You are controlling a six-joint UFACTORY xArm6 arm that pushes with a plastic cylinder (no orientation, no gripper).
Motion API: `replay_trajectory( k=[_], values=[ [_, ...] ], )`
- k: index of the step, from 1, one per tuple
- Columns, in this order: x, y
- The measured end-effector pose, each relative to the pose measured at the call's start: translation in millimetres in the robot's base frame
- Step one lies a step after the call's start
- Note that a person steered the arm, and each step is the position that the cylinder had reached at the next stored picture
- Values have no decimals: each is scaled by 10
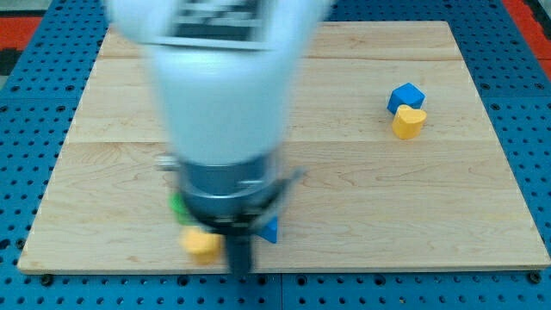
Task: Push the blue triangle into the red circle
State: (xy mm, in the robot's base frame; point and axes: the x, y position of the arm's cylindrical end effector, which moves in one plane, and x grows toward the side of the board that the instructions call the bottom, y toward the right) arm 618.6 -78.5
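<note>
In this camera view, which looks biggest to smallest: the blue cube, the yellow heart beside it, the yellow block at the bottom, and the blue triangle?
1. blue cube and yellow heart: look alike
2. yellow block, blurred
3. blue triangle, partly hidden by the arm, so unsure

Blurred white cylindrical arm (pixel 225 82) — grey-and-black collar below, black-and-white marking on top, dark rod (pixel 240 254).
</note>
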Motion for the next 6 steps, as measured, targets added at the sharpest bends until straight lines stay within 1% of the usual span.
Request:
replay_trajectory(
  k=[1,2,3,4,5,6],
  values=[
    [-119,-247],
    [-216,-214],
    [-216,265],
    [-246,891],
    [-1136,943],
    [-1419,485]
  ],
)
